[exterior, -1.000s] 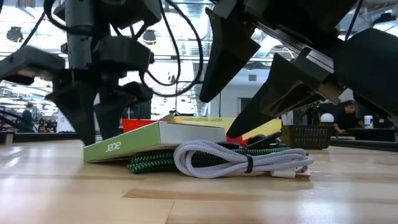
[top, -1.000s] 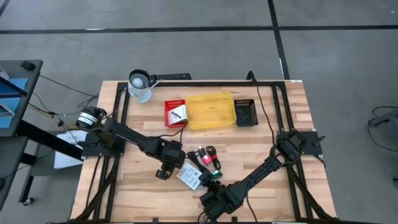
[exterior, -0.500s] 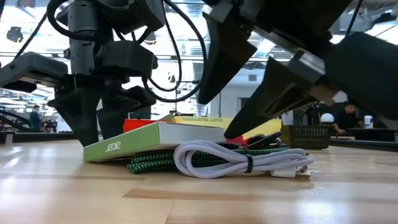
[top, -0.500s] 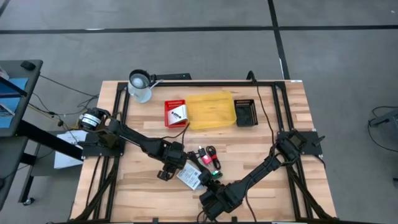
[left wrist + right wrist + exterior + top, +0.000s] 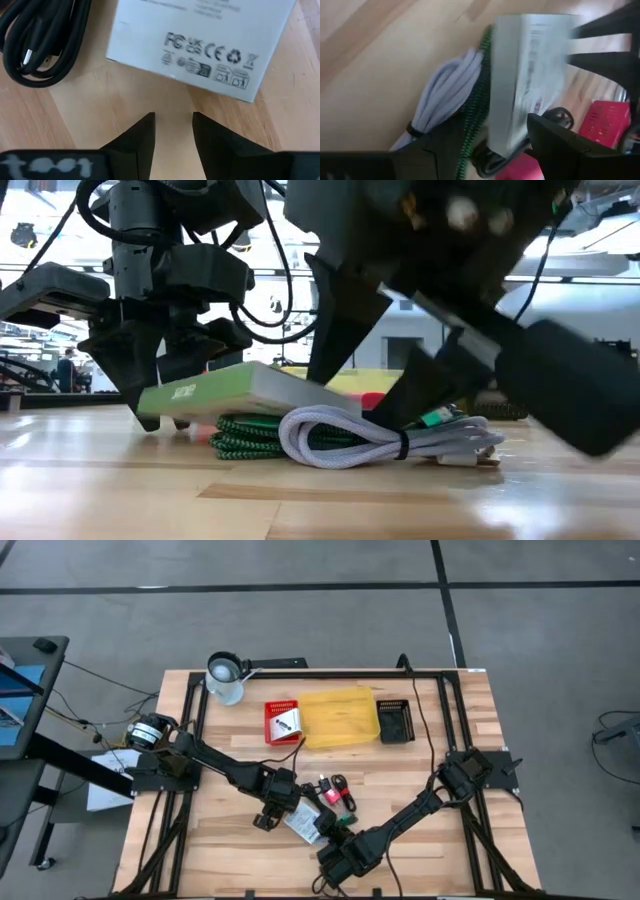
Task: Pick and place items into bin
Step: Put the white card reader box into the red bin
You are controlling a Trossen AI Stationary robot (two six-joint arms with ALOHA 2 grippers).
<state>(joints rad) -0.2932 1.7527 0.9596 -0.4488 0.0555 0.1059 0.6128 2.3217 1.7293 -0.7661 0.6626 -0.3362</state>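
Note:
A white box with a green side (image 5: 235, 388) lies tipped on a pile of coiled cords, a white one (image 5: 380, 438) and a green-black one (image 5: 245, 442). Its right end is low and its left end is raised. My right gripper (image 5: 497, 120) is open and straddles the box's right end (image 5: 303, 825). My left gripper (image 5: 173, 117) stands open just short of the box's left end, with bare table between its fingers. A black cord (image 5: 40, 40) and red pieces (image 5: 335, 795) lie beside the box. The yellow bin (image 5: 340, 717) stands at the far middle. My right gripper comes slanting down from the table's near right, its fingers apart over the box's right end (image 5: 318, 392). One finger (image 5: 340, 330) bears on the box's top there. Whether the other finger touches cannot be told. The box rests tilted on the cords, its left end (image 5: 160, 398) off the table.
A red basket (image 5: 282, 722) stands left of the bin and a black basket (image 5: 394, 721) right of it. A metal jug (image 5: 225, 675) sits at the far left. A dark frame (image 5: 300, 670) runs around the table's edges. People show in the room behind.
My right gripper has gone down and toward the table's left onto the box. The box has tipped: its right end has sunk onto the cords and its left end has risen off the table.

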